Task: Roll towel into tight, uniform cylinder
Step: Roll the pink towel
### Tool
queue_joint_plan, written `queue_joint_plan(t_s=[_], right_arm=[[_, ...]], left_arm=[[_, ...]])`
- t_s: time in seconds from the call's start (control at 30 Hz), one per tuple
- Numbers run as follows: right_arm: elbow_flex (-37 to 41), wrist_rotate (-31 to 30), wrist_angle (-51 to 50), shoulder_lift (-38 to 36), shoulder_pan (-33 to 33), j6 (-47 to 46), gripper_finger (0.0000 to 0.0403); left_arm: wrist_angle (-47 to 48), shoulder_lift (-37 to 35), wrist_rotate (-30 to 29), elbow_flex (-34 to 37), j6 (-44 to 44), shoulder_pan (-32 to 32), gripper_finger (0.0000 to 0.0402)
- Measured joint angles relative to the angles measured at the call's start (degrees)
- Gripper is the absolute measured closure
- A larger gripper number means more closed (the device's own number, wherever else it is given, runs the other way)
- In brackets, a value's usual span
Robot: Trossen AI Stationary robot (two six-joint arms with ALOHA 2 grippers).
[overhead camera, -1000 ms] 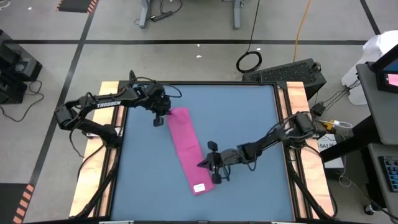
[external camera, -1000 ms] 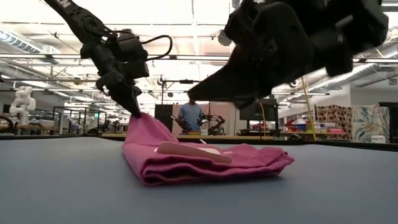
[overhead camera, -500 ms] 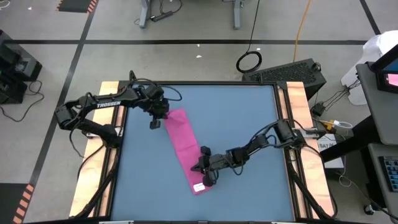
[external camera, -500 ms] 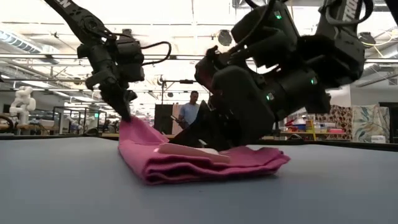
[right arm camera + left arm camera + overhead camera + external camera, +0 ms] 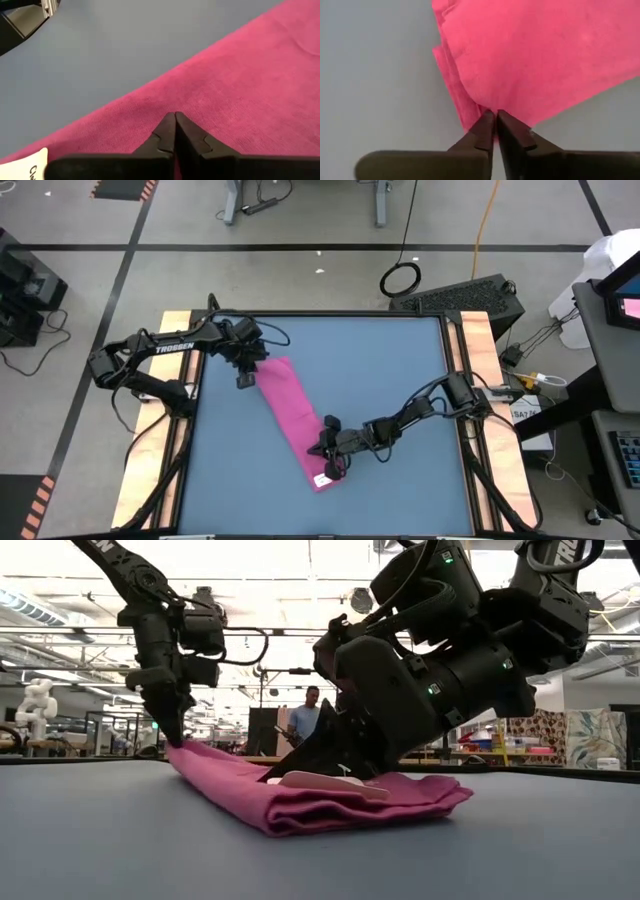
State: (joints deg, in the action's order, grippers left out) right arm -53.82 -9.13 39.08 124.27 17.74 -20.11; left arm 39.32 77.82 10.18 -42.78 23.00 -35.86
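Towel lies folded into a long strip, running diagonally across the blue bench, not rolled. White tag shows at its near end. My left hand sits at the far corner of the strip, fingers together at the cloth's edge; can't tell if any fabric is pinched. My right hand presses down on the strip near the tag, fingers together, gripping nothing.

Towel lies diagonally on table, one tool at each end
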Motion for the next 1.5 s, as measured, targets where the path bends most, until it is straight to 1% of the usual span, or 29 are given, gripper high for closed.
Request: queue_joint_plan(t_s=[0.13,0.3,0.37,0.43,0.47,0.5,0.53,0.57,0.63,0.7,0.83,0.97,1.07,1.2,1.3,1.37,1.5], right_arm=[[0.0,0.0,0.0,0.0,-0.1,0.0,0.0402],[0.0,0.0,-0.1,0.1,-0.3,-0.2,0.0402],[0.1,0.0,-0.1,0.1,-0.4,-0.2,0.0403],[0.1,0.0,-0.1,0.1,-0.4,-0.2,0.0403],[0.1,0.0,-0.1,0.1,-0.4,-0.2,0.0403],[0.1,0.0,0.0,0.1,-0.4,-0.2,0.0403],[0.1,0.0,0.0,0.1,-0.4,-0.2,0.0403],[0.1,0.0,0.0,0.1,-0.4,-0.2,0.0403],[0.1,0.0,0.1,0.1,-0.4,-0.2,0.0403],[0.2,0.0,0.2,0.1,-0.4,0.0,0.0403],[0.2,0.0,0.2,0.1,-0.3,0.2,0.0403],[0.2,0.0,0.4,0.1,0.0,0.8,0.0403],[0.2,0.0,0.4,0.1,0.0,0.6,0.0402],[0.2,0.0,0.4,0.1,0.0,0.3,0.0403],[0.2,0.0,0.4,0.1,0.0,0.3,0.0402],[0.2,0.0,0.4,0.1,0.0,0.3,0.0402],[0.2,0.1,0.4,0.1,0.0,0.5,0.0403]], left_arm=[[0.5,-0.3,-0.1,0.0,-2.6,0.0,0.0331],[-1.2,-2.7,0.6,0.0,-3.9,0.2,0.0282],[-3.4,-3.8,4.4,0.0,-4.8,0.9,0.0271],[-7.9,-4.6,11.6,0.8,-7.1,2.4,0.0269],[-10.4,-4.7,13.7,1.6,-8.7,3.7,0.0270],[-12.7,-4.7,14.3,2.6,-10.3,5.1,0.0271],[-14.2,-4.5,13.8,3.6,-11.2,6.5,0.0273],[-15.8,-4.1,12.1,4.9,-11.8,7.9,0.0276],[-19.1,-3.3,7.4,7.6,-12.8,10.1,0.0282],[-20.4,-2.9,3.0,9.9,-15.2,11.4,0.0288],[-20.6,-2.9,-4.2,12.4,-19.3,11.9,0.0299],[-20.3,-2.9,-9.3,13.4,-19.7,11.9,0.0302],[-20.0,-3.8,-9.8,13.0,-19.3,11.9,0.0302],[-21.3,-7.0,-9.2,10.9,-18.7,11.9,0.0302],[-28.2,-8.8,-6.5,10.7,-16.9,11.9,0.0302],[-32.2,-8.4,-5.1,11.0,-16.2,11.9,0.0302],[-32.4,-3.9,-4.5,11.2,-14.6,11.2,0.0302]])
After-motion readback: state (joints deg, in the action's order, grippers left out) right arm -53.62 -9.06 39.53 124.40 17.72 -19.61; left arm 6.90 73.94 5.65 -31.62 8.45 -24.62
